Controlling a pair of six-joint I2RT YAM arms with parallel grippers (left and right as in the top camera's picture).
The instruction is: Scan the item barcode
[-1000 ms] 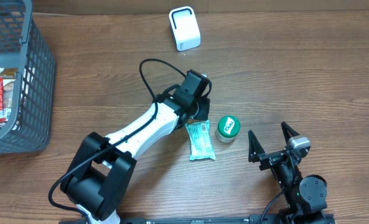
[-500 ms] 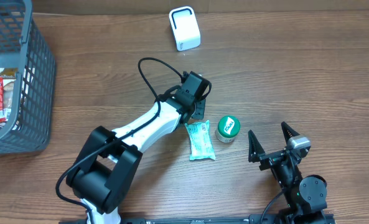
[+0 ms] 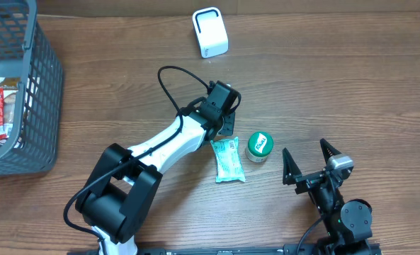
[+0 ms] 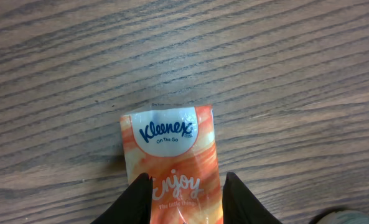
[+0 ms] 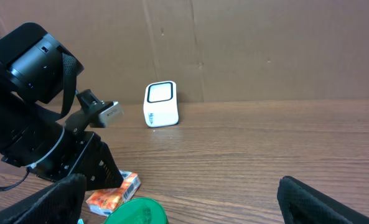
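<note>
**A:** Surface first. What do we log?

**B:** A brown wood-grain worktop, matt, with dark streaks running left to right. From the right wrist view we note a plain brown wall behind it, with vertical seams.

**A:** And what do we see standing on it?

**B:** A grey slatted basket sits at the left edge with packets inside. A white scanner stands near the far edge, about centre. Mid-worktop, a green and white packet lies flat. A green-lidded tub is just beside it on its right.

**A:** Where do we place the item?

**B:** The orange tissue pack lies across the grain under the left claw, just beyond the packet and well apart from the scanner. From overhead the claw hides it.

**A:** And the claws?

**B:** The left claw is narrowed onto the pack, with its fingers over the upper face. We cannot tell whether the pack is clear of the wood. The right claw is spread wide and holds nothing, near the front edge on the right.
</note>
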